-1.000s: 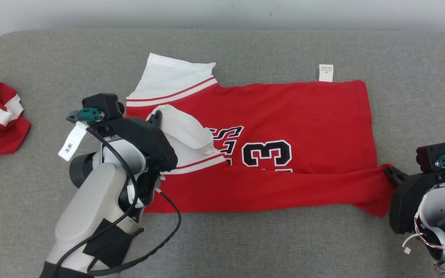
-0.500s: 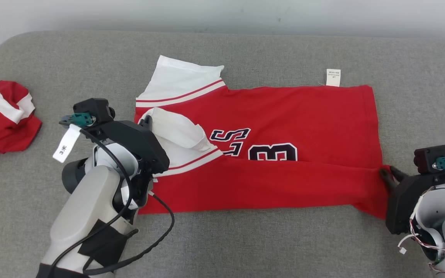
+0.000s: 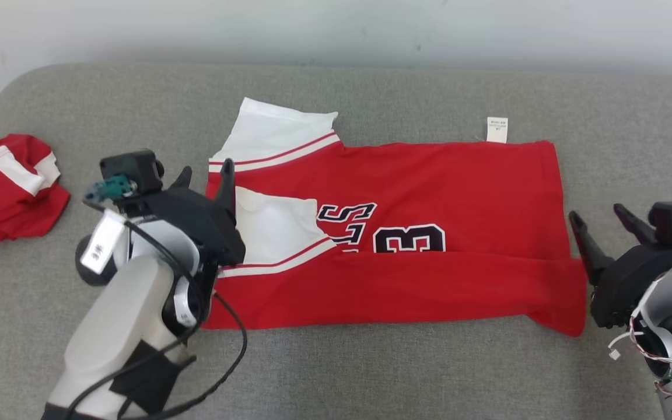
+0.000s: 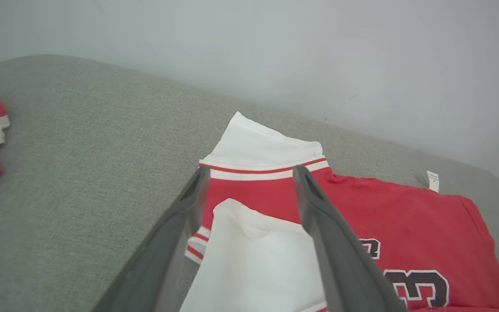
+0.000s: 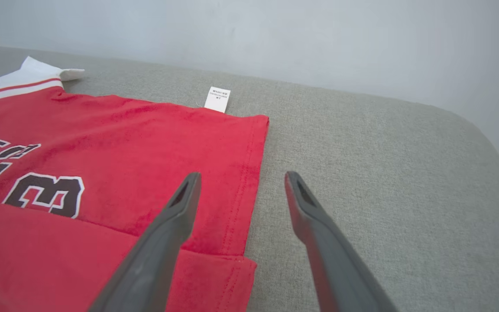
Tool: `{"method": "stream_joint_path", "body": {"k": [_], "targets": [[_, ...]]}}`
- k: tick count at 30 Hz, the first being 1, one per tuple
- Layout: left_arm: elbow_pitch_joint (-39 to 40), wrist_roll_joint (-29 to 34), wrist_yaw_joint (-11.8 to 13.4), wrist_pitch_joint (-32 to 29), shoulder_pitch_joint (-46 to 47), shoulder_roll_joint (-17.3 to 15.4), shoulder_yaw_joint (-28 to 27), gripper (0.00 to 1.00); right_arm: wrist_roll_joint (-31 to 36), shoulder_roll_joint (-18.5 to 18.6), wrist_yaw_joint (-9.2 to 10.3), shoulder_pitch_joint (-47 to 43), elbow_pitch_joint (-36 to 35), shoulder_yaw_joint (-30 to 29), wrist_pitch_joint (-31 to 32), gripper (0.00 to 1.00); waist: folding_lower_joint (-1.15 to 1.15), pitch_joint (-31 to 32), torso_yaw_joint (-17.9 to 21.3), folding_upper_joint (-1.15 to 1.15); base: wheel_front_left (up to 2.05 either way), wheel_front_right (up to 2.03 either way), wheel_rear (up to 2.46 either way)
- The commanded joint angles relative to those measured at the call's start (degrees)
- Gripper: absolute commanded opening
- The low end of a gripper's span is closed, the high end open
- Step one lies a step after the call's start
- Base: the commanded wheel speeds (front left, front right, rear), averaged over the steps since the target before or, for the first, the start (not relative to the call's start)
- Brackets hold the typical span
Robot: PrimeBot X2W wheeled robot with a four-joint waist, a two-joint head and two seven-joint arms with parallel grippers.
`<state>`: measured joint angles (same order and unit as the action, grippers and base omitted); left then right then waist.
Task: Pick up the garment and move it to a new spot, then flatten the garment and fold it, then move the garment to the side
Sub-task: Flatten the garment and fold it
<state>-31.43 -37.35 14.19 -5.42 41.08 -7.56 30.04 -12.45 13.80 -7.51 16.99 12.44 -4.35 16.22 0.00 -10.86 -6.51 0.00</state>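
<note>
The left gripper (image 3: 207,167) has its jaws spread wide with nothing between them. In the left wrist view a white sleeve (image 4: 258,260) of the red jersey (image 3: 429,175) lies under the gap, and beyond the fingertips a second white sleeve (image 3: 277,131) with a red stripe sticks out toward the wall (image 3: 336,29).

The right gripper (image 3: 595,211) also stands fully open and empty, just beside the jersey's hem. In the right wrist view one finger hangs over the hem's stitched edge and the other over bare cloth. Ahead of these jaws, a small white label (image 3: 497,129) lies at the jersey's far corner.

The jersey lies flat between the two grippers. Its near edge is folded up over the lower part of the black and white number.

Everything rests on a grey woven cushion (image 3: 371,367) with rounded corners. It runs back to the plain pale wall, which has a few small dark marks. Well out to the side of the left jaws, away from the jersey, a crumpled red and white garment (image 3: 3,186) sits near the cushion's edge.
</note>
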Motion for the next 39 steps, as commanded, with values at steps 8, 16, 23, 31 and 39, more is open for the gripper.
{"method": "stream_joint_path", "body": {"k": [8,16,23,31,39], "targets": [[5.9,3.77,0.31,5.45,-6.39,-3.58,2.45,1.0,2.99,-3.36,0.03,-2.16,-2.67,-3.22,-0.82,1.0,0.0,2.13,0.95,0.0,0.0,0.0,0.0],[11.45,6.54,0.93,11.12,-13.3,-6.14,4.39,1.0,4.61,-7.6,0.04,-5.92,-4.9,-5.87,-2.34,1.0,0.0,2.97,1.82,0.0,0.0,0.0,0.0],[10.19,7.29,2.43,9.52,-16.64,-7.14,6.19,1.0,6.28,-9.48,0.04,-8.34,-4.31,-6.6,-0.49,1.0,0.0,3.42,2.47,0.0,0.0,0.0,0.0],[7.56,8.68,3.94,7.26,-18.62,-8.02,8.44,1.0,7.17,-10.46,0.03,-10.97,-1.89,-7.34,1.97,1.0,0.0,4.29,2.73,0.0,0.0,0.0,0.0],[6.99,7.94,5.26,3.13,-20.69,-9.2,9.26,1.0,6.68,-10.76,0.03,-12.69,-2.36,-8.59,4.09,1.0,0.0,4.69,2.58,0.0,0.0,0.0,0.0]]}}
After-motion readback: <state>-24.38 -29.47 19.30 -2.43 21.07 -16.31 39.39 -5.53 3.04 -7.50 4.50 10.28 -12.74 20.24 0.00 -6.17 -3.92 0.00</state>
